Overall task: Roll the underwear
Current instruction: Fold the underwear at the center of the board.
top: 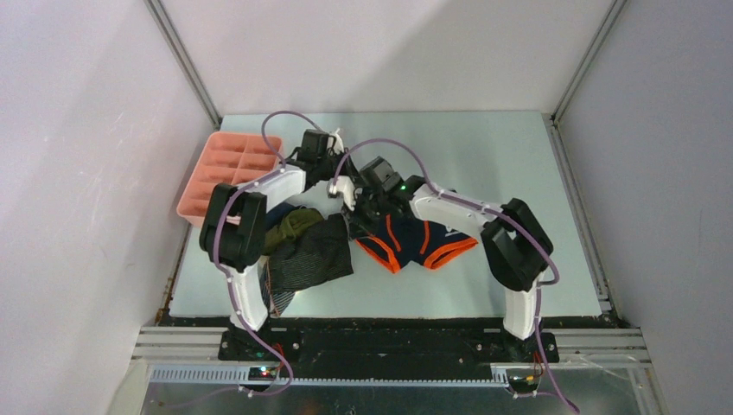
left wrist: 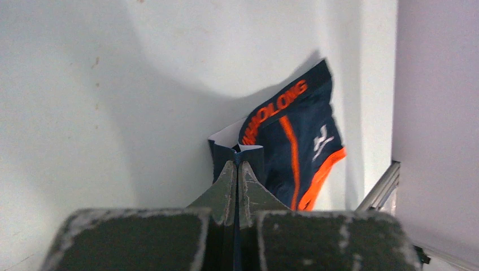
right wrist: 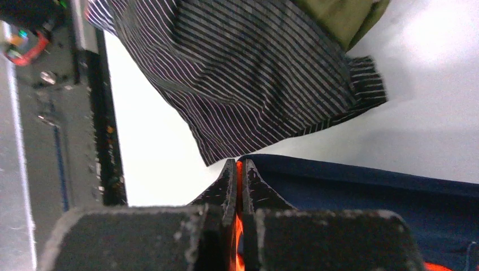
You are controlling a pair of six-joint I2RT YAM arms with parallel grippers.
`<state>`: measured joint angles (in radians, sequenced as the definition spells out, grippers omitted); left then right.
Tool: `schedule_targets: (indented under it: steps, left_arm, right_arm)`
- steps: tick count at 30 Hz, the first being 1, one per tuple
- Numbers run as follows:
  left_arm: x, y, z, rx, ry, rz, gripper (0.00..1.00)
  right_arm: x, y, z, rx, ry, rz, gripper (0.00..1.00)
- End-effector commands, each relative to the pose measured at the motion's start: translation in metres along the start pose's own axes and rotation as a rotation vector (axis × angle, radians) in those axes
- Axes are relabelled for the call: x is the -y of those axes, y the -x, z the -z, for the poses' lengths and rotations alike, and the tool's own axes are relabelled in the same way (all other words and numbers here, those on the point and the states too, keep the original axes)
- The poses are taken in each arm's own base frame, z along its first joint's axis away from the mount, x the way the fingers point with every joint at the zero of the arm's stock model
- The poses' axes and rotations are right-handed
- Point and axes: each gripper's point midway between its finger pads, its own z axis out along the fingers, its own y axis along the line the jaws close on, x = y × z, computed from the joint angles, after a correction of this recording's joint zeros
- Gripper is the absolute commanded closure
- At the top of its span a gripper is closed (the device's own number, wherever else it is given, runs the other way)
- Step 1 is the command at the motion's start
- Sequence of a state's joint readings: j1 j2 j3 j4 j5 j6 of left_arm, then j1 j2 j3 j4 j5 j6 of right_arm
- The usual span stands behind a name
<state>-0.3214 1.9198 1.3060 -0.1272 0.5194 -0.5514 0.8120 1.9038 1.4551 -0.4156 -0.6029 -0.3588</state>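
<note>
The navy briefs with orange bands lie in the middle of the table. My left gripper is shut on a navy edge of them, beside the orange-lettered waistband. My right gripper is shut on an orange-banded edge of the same briefs. In the top view the left gripper is at the briefs' far left corner, the right one nearer, at the left leg's orange-banded edge. Dark grey striped briefs and olive green ones lie in a pile to the left, and both show in the right wrist view, striped, olive. No red-and-white briefs show.
A pink compartment tray stands at the table's far left edge. Grey enclosure walls rise on the left, right and back. A metal frame rail runs along the near edge by the arm bases.
</note>
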Motion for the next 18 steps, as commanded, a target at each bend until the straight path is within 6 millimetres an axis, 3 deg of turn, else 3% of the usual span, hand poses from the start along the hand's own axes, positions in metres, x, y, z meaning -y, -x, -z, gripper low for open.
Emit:
schedule_targets:
  steps: [1, 4, 9, 14, 18]
  left_arm:
    - [0.053, 0.049, 0.027, 0.138, -0.114, -0.042, 1.0]
    - [0.075, 0.055, 0.023, 0.138, -0.153, -0.068, 1.0]
    - [0.103, 0.053, -0.004, 0.114, -0.2, -0.114, 1.0]
    - [0.143, 0.041, -0.032, 0.103, -0.251, -0.176, 1.0]
    - [0.153, 0.028, -0.057, 0.093, -0.24, -0.194, 1.0]
  right_arm:
    - [-0.01, 0.052, 0.048, 0.165, 0.048, -0.022, 1.0]
    - [0.003, 0.046, 0.075, 0.184, 0.014, -0.079, 1.0]
    - [0.007, 0.022, 0.108, 0.173, -0.026, -0.138, 1.0]
    - [0.015, -0.017, 0.126, 0.158, -0.081, -0.247, 1.0]
    - [0.027, -0.046, 0.138, 0.164, -0.129, -0.35, 1.0]
